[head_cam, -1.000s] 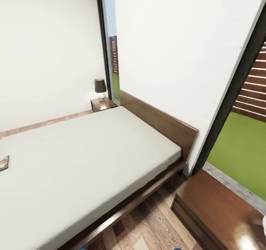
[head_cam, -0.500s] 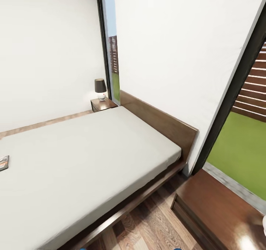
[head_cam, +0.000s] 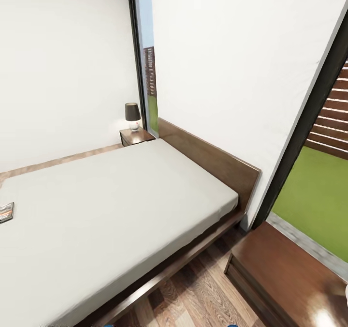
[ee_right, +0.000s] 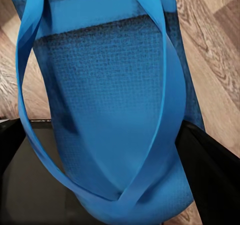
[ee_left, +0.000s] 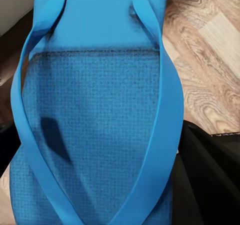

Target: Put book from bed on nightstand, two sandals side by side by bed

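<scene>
Left to right: book (head_cam: 6, 212) is sitting on the bed (head_cam: 121, 206) far left, nightstand (head_cam: 137, 136) way back. Each wrist cam is showing a blue sandal (ee_left: 95, 115) / sandal (ee_right: 115, 110) close up, prob carried, but can't tell the fingers' state tbh. Next you're needing to set both down side by side on the floor (head_cam: 203, 293) by the bed.

Blue sandals (ee_left: 95, 135), grey-white bed (head_cam: 111, 206), book (head_cam: 6, 212) maybe dark w/ orange.

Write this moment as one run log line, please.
book: on bed | nightstand: bears lamp | left sandal: close before wrist camera | right sandal: same
</scene>
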Controlling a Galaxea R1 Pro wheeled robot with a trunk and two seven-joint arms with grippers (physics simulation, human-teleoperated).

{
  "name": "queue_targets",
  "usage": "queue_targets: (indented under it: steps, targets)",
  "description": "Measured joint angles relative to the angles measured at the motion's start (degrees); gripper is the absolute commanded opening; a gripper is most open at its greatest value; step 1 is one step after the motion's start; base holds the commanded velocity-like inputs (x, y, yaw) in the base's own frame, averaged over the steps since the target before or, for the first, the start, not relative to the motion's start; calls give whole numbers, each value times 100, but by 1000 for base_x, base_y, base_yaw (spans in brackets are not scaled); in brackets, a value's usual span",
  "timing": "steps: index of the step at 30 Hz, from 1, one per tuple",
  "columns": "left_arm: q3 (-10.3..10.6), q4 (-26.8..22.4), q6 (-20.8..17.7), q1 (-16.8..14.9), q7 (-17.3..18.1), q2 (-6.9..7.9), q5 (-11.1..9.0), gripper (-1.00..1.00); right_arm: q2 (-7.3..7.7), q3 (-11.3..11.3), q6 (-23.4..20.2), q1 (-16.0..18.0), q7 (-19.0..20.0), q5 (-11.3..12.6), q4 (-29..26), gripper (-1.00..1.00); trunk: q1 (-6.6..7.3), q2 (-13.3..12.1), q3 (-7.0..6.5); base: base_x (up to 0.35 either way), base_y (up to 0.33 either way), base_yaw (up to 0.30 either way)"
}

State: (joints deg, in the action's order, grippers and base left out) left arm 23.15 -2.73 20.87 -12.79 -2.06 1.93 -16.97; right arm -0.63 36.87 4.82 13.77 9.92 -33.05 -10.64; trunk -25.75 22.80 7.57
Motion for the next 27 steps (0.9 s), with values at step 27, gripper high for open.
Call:
queue_targets:
  steps: [27]
  targets:
    - [9, 1, 0, -1, 0, 0, 14, -100, 3, -1, 0, 0, -39, -50, -1, -100, 0, 1, 84, 0, 0, 170]
